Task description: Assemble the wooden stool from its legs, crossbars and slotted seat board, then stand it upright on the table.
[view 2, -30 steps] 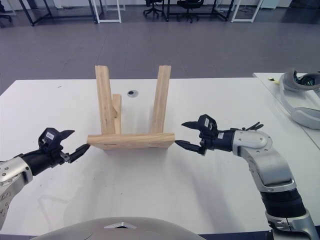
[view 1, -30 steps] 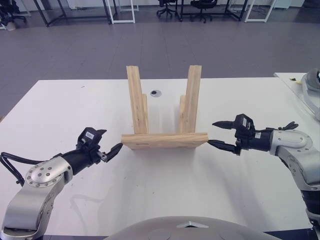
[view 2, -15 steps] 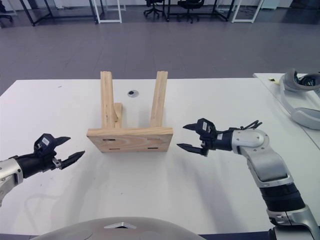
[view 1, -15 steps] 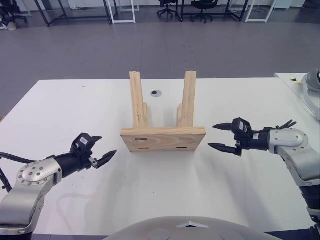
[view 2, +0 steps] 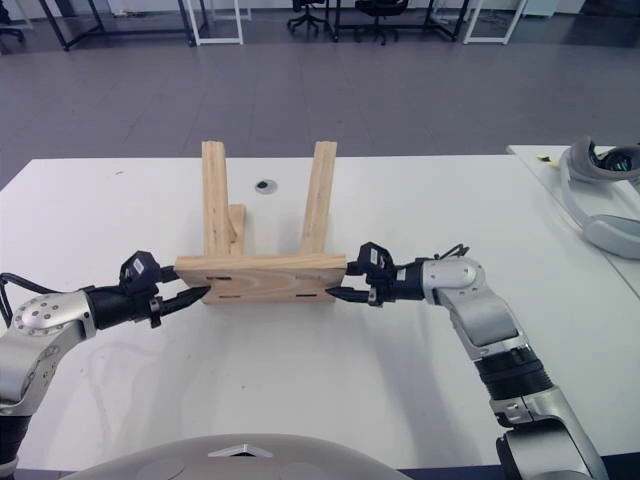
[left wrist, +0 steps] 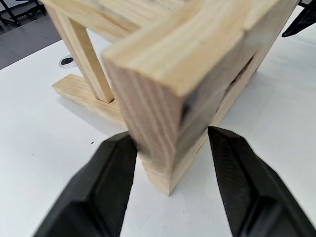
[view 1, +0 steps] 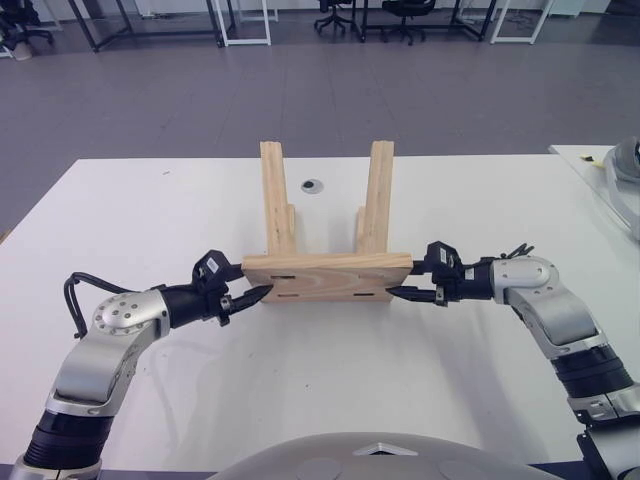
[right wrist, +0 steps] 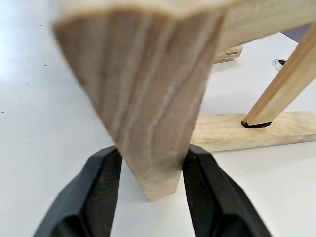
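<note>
The wooden stool lies on its side on the white table [view 1: 330, 400]. Its slotted seat board [view 1: 328, 277] faces me and two legs [view 1: 275, 200] [view 1: 375, 195] point away. My left gripper [view 1: 250, 290] is closing on the board's left end; in the left wrist view its fingers [left wrist: 113, 173] straddle that corner. At the opposite end my right gripper [view 1: 405, 285] is shut on the board, and its fingers [right wrist: 98, 182] pinch the edge in the right wrist view. The stool's lower legs [right wrist: 256, 131] rest flat on the table.
A small round grey disc [view 1: 312, 186] lies on the table behind the stool. A white headset [view 2: 600, 195] sits on a neighbouring surface at the far right. Bare tabletop lies in front of the stool and to both sides.
Half a second ago both grippers hung open, away from the stool. They have now moved inward to close on the two ends of the seat board, which has its slotted face towards me.
</note>
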Robot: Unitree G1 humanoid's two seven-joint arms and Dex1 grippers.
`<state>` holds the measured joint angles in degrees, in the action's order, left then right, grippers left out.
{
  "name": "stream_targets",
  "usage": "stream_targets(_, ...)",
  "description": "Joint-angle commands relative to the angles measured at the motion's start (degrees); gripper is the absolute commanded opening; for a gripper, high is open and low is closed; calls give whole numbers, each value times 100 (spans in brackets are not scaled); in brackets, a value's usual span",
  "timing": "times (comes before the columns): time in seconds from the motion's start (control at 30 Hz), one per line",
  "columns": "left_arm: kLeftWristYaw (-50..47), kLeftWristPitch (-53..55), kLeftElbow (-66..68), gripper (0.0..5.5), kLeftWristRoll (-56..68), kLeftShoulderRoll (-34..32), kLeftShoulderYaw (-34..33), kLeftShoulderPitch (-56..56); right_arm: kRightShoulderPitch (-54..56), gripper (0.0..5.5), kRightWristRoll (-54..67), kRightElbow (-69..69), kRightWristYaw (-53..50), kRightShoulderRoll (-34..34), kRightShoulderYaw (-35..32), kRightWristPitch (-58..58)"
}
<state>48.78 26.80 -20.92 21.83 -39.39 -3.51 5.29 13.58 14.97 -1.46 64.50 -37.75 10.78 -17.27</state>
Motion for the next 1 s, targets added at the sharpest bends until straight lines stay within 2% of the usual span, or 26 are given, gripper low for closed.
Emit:
stream_targets(0.03, 158, -98, -46, 220, 128, -31, 15, -235, 245, 168, -6, -18, 105, 18, 43, 58)
stream_targets(0.17, 596, 346, -500, 216, 1095, -243, -506, -626, 803, 165, 1014, -567, 718, -122, -322, -797)
stream_targets(0.33, 1158, 2244, -1043, 198, 4828, -1609, -1917, -1674, 2839, 160, 3585, -571, 1830, -659, -1374, -3267)
stream_targets(0.43, 344, 3019, -98, 186, 7698, -2433, -1651, -2911, 4400, 154, 5105, 448, 1689, -398, -1811, -5362)
stream_targets(0.47, -52, 3143, 264, 182, 8457, -2514, -1385, -3180, 4807, 153, 5368, 969, 1553, -195, -1921, -6138)
stream_targets(0.53, -443, 3436, 763, 174, 9055, -2365, -1050, -3336, 5248, 148, 5612, 1864, 1345, 116, -2034, -7253)
stream_targets(0.6, -537, 3856, 1228, 166, 9117, -2123, -902, -3312, 5442, 141, 6223, 2650, 1109, 18, -1744, -7521)
stream_targets(0.77, -493, 5112, 2694, 146, 9117, -1971, -435, -3695, 5971, 134, 7995, 4106, 164, -534, -333, -7523)
stream_targets(0.9, -1179, 5382, 3420, 145, 9117, -1801, -260, -3731, 5789, 134, 9461, 3890, -174, -1411, 1304, -7523)
stream_targets(1.0, -1663, 5462, 3797, 145, 9117, -1791, -302, -3617, 5931, 134, 9800, 3717, 166, -2030, 2499, -7523)
